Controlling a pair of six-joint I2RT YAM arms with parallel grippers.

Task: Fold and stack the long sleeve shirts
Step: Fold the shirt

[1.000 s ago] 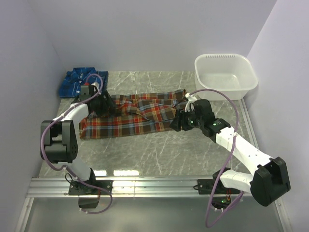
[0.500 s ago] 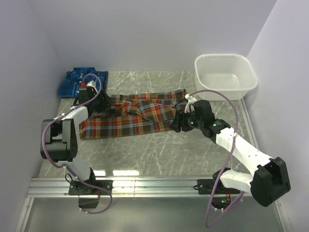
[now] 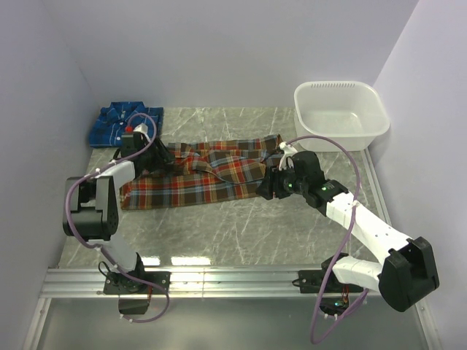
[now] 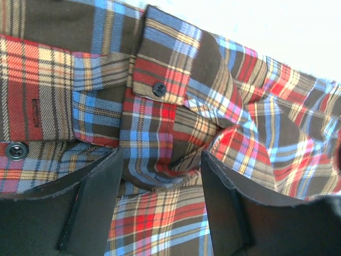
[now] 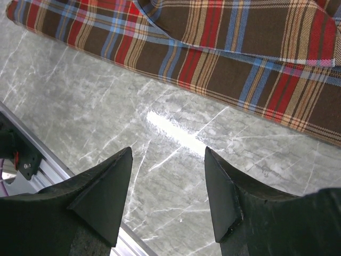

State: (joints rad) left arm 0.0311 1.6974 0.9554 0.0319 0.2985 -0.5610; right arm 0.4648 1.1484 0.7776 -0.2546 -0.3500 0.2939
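At the red-orange shirt's point(image 3: 204, 182) near right edge, the right claw point(image 5: 168, 152) hangs released over the counter point(image 3: 241, 226). Farther left, the left claw point(image 4: 162, 157) has narrowed and shifted slightly, straddling a cuffed fold. Whether it pinches is unclear, so folding likely resumes there. Beyond lies the blue shirt point(image 3: 120, 124), folded.

You are looking at a red-orange plaid flannel shirt point(image 3: 197, 175) checked in brown, blue and cream, with dark buttons. Behind its left end lies a blue plaid shirt point(image 3: 120, 124) with white lines. To its right is a plain white plastic tub point(image 3: 341, 117). Under it is a grey, white-veined marble table point(image 3: 241, 219).
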